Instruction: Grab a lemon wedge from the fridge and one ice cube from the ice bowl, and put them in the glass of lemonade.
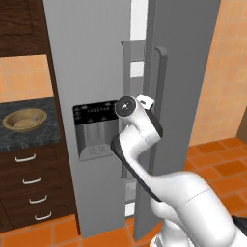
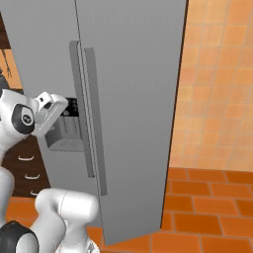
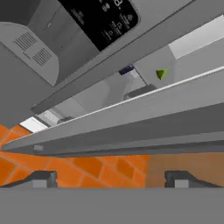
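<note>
An orange-tiled kitchen holds the grey fridge (image 1: pixel 96 72), its right door ajar. Through the gap a tiny yellow-green lemon wedge (image 3: pixel 162 74) sits on an inner shelf. The gripper (image 3: pixel 111 178) hovers outside, jaws apart, empty.

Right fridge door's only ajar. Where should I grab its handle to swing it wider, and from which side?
Probably take the right door's handle on its long vertical bar, near mid-height, roughly level with the gripper. Come from the front, fingers either side of the bar: it stands proud of the fridge door face, leaving room behind. The gripper is open, not yet on it. The lemon wedge shows through the gap.
</note>
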